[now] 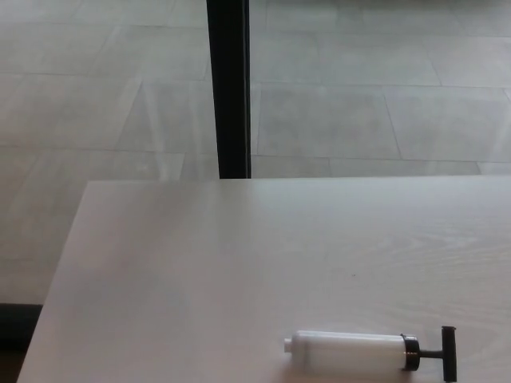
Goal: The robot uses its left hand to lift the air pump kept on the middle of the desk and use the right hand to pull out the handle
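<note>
Air pump (371, 353): you find it lying flat at lower right of the frame on the pale surface (200, 279), its black T-handle (448, 352) barely extended. Neither hand shows, finger state unknown. Lifting and pulling both remain.

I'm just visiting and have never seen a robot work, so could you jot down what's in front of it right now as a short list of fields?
Surface: pale white wooden desk
Object: white plastic air pump with black T-shaped handle, lying on its side
Pump position: near the desk's front edge, right of centre
Handle direction: pointing to picture right, only slightly out of the barrel
Robot hands: none in view
Background: grey tiled floor and a black vertical post behind the desk
Task progress: pump not yet lifted
</note>
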`<state>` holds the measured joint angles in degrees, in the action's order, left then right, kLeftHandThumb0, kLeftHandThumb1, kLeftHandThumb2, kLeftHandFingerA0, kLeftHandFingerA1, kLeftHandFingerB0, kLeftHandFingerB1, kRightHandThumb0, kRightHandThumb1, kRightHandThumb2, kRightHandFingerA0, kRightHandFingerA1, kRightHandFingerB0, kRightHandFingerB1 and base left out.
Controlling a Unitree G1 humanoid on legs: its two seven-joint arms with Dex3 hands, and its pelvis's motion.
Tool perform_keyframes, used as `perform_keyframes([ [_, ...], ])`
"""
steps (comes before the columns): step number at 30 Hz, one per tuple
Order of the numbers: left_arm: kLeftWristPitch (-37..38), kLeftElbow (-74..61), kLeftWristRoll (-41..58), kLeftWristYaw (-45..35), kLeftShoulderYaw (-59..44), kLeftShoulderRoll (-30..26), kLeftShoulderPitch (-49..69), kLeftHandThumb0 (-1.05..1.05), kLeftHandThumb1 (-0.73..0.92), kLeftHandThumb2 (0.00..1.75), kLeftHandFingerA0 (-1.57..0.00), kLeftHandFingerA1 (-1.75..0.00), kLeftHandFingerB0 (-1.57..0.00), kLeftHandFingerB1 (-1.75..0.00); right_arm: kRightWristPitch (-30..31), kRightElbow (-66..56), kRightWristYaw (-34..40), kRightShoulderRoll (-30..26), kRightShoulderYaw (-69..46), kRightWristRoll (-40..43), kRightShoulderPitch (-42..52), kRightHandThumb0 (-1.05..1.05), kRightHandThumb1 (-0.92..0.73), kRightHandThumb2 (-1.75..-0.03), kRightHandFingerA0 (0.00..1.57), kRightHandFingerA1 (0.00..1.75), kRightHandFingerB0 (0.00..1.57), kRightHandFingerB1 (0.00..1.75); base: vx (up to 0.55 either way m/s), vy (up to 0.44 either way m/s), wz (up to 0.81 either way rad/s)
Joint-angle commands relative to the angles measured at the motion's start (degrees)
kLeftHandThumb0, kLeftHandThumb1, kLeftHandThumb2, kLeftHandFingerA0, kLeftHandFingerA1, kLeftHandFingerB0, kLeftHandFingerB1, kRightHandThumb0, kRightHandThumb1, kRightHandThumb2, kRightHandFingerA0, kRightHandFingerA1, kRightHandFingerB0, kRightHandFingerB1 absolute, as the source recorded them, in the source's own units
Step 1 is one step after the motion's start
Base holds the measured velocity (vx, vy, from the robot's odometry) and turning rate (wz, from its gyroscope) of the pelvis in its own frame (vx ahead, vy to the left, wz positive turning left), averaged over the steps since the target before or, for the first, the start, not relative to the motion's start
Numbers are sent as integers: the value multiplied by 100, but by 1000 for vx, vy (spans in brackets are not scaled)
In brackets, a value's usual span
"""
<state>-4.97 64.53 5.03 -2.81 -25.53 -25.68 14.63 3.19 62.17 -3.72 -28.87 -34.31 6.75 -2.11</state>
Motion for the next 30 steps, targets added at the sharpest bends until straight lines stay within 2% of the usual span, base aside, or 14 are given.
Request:
perform_keyframes([
  [1, -568, 115, 1226, -267, -1220, -549, -100, -48, 79, 63, -59, -64, -45, -51, 726, 342, 88, -591, -1115, 1232, -339, -40, -71, -61, 61, 81, 41, 46, 0, 0, 0],
  [5, -551, 214, 1248, 259, -1630, -871, -435, -49, 74, 62, -60, -76, -52, -66, 822, 219, 557, -932, -1564, 1296, -302, -42, -74, -62, 64, 77, 41, 46, 0, 0, 0],
  [6, -561, 165, 1367, 336, -1835, -1006, -639, -48, 76, 63, -56, -70, -44, -57, 902, 200, 601, -1079, -1730, 1388, -383, -47, -62, -92, 58, 77, 37, 58, 0, 0, 0],
  [7, -596, 152, 1436, 333, -1967, -1094, -783, -44, 58, 102, -48, -69, -29, -58, 903, 204, 646, -1152, -1867, 1468, -461, -43, -75, -61, 58, 80, 33, 46, 0, 0, 0],
  [8, -602, 149, 1499, 405, -2110, -1216, -1003, -52, 77, 62, -50, -64, -42, -53, 838, 189, 750, -1237, -2026, 1547, -569, -44, -76, -62, 55, 72, 29, 44, 0, 0, 0],
  [13, -478, 136, 1836, 364, -2675, -1546, -1902, -50, 78, 63, -29, -59, -23, -45, 277, 222, 839, -1568, -2230, 1534, -937, -42, -74, -61, 55, 97, 26, 43, 0, 0, 0],
  [14, -386, -35, 1654, 553, -2507, -1617, -2365, -53, 74, 63, -61, -129, -62, -108, 40, 15, 441, -1646, -2258, 1609, -1089, -41, -77, -63, 35, 57, 14, 37, 0, 0, 0],
  [17, -394, -461, 1261, 676, -2003, -1598, -3036, -59, 76, 62, -50, -59, -44, -51, 45, -485, 430, -1661, -2069, 1500, -1456, -52, -59, -88, 48, 73, 19, 48, 0, 0, 0],
  [18, -361, -1058, 1170, 702, -1763, -1363, -3256, -60, 72, 61, -52, -63, -43, -49, 117, -874, 228, -1591, -1903, 1481, -1588, -48, -73, -61, 46, 70, 25, 37, 0, 0, 0],
  [20, -613, -2526, 1117, 601, -1237, -864, -3464, -61, 71, 61, -56, -81, -49, -57, 172, -1809, -158, -1345, -1443, 1354, -1603, -36, -54, -102, 48, 73, 10, 50, 0, 0, 0],
  [22, -971, -3771, 903, 584, -618, -566, -3402, -56, 75, 62, -53, -67, -49, -52, 259, -2616, -3, -999, -1094, 1235, -1587, -57, -70, -61, 65, 68, 36, 37, 0, 0, 0],
  [24, -1208, -4638, 735, 679, -163, -318, -3361, -57, 73, 61, -60, -68, -54, -54, 347, -3110, -2, -807, -775, 1130, -1552, -67, -56, -93, 63, 73, 30, 51, 0, 0, 0],
  [25, -1291, -5028, 732, 721, 24, -148, -3364, -55, 71, 62, -60, -67, -54, -54, 338, -3333, -56, -697, -624, 1117, -1548, -63, -68, -61, 68, 72, 37, 41, 0, 0, 0],
  [30, -1693, -6357, 457, 513, 1434, 526, -3593, -44, 81, 64, -48, -58, -43, -48, 906, -4793, -33, -75, 268, 1120, -1371, -64, -68, -60, 64, 67, 37, 37, 0, 0, 0],
])
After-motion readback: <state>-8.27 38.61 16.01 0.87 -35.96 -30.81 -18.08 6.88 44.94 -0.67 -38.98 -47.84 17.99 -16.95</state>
